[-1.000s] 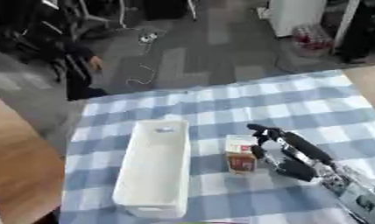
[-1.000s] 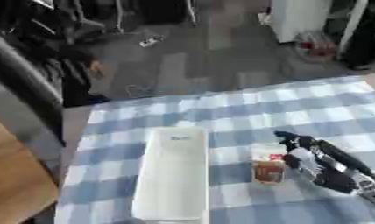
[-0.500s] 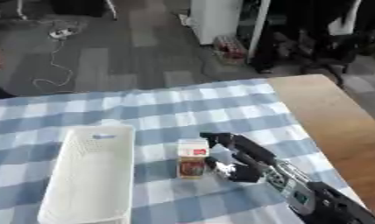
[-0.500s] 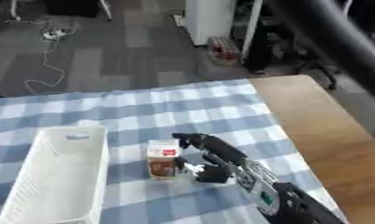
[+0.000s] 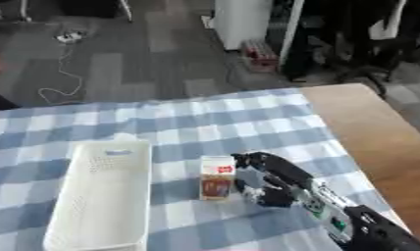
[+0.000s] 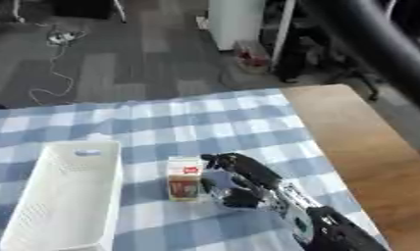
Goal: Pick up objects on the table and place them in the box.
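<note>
Nearest to us, our right hand [image 5: 267,181], black with silver joints, reaches in from the lower right, its fingers curled beside the small carton [image 5: 217,177] but, as far as we can see, not clamped around it; whether they touch its right side we cannot tell. The carton is a boxy, upright pack with a white top and a brownish-red printed front, standing on the blue-and-white checked tablecloth [image 5: 188,122]. Just to its left lies the box [image 5: 102,196], a long white plastic tray with perforated walls and rounded corners. Along the right runs a smooth wooden tabletop [image 5: 377,132], and beyond lies grey carpeted floor [image 5: 119,68].
</note>
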`<move>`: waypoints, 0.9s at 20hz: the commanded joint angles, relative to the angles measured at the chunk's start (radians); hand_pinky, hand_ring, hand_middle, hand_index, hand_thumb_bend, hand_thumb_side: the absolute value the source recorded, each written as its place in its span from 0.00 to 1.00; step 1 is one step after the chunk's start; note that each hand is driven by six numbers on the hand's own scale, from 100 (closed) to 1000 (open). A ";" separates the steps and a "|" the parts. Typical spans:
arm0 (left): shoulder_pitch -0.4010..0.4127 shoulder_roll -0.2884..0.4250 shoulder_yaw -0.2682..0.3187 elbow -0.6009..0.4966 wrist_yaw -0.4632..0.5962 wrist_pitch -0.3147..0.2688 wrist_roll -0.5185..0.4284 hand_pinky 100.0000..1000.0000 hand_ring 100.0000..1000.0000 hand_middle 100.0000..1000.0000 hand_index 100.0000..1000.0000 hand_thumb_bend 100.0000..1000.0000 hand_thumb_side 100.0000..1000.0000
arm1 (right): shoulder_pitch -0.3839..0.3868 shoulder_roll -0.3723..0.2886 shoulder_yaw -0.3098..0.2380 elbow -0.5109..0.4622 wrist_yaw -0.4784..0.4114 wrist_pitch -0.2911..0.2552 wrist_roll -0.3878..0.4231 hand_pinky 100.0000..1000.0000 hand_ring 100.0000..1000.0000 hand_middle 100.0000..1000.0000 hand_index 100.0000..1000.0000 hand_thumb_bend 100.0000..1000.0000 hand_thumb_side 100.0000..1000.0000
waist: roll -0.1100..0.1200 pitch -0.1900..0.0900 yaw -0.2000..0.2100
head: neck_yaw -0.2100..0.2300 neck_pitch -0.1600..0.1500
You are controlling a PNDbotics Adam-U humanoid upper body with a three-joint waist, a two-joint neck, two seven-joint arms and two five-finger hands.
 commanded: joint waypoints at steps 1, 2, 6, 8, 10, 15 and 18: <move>-0.016 0.024 0.000 -0.016 0.008 -0.002 -0.004 0.33 0.39 0.60 0.74 0.03 0.90 | -0.019 -0.026 -0.008 0.000 0.001 -0.003 0.000 0.89 0.72 0.72 1.00 0.16 1.00 | 0.003 -0.006 0.004 | -0.003 -0.019; -0.018 0.024 -0.001 -0.016 0.010 -0.001 -0.005 0.33 0.39 0.60 0.74 0.03 0.90 | -0.020 -0.026 -0.008 0.003 0.000 -0.003 -0.001 0.89 0.71 0.72 1.00 0.15 1.00 | 0.003 -0.006 0.005 | -0.005 -0.021; -0.025 0.024 -0.003 -0.016 0.016 -0.003 -0.009 0.33 0.39 0.60 0.74 0.03 0.90 | -0.029 -0.027 -0.008 0.016 -0.004 -0.002 -0.008 0.88 0.71 0.72 1.00 0.14 1.00 | 0.002 -0.004 0.009 | -0.010 -0.029; -0.031 0.024 -0.005 -0.016 0.020 -0.004 -0.012 0.33 0.39 0.60 0.74 0.03 0.90 | -0.035 -0.028 -0.007 0.021 -0.004 -0.001 -0.011 0.88 0.71 0.73 1.00 0.13 1.00 | 0.001 -0.003 0.012 | -0.012 -0.030; -0.036 0.024 -0.006 -0.016 0.025 -0.005 -0.015 0.33 0.39 0.60 0.74 0.03 0.90 | -0.041 -0.029 -0.008 0.029 -0.003 0.003 -0.015 0.88 0.71 0.73 1.00 0.13 1.00 | 0.000 -0.002 0.015 | -0.014 -0.033; -0.050 0.023 -0.011 -0.016 0.037 -0.006 -0.025 0.33 0.39 0.60 0.74 0.03 0.90 | -0.058 -0.035 -0.015 0.057 0.005 0.020 -0.031 0.89 0.71 0.73 1.00 0.13 1.00 | -0.002 0.001 0.023 | -0.013 -0.036; -0.057 0.023 -0.011 -0.016 0.044 -0.005 -0.029 0.33 0.39 0.60 0.74 0.03 0.90 | -0.062 -0.036 -0.016 0.068 0.006 0.025 -0.034 0.89 0.71 0.73 1.00 0.12 1.00 | -0.003 0.003 0.026 | -0.013 -0.036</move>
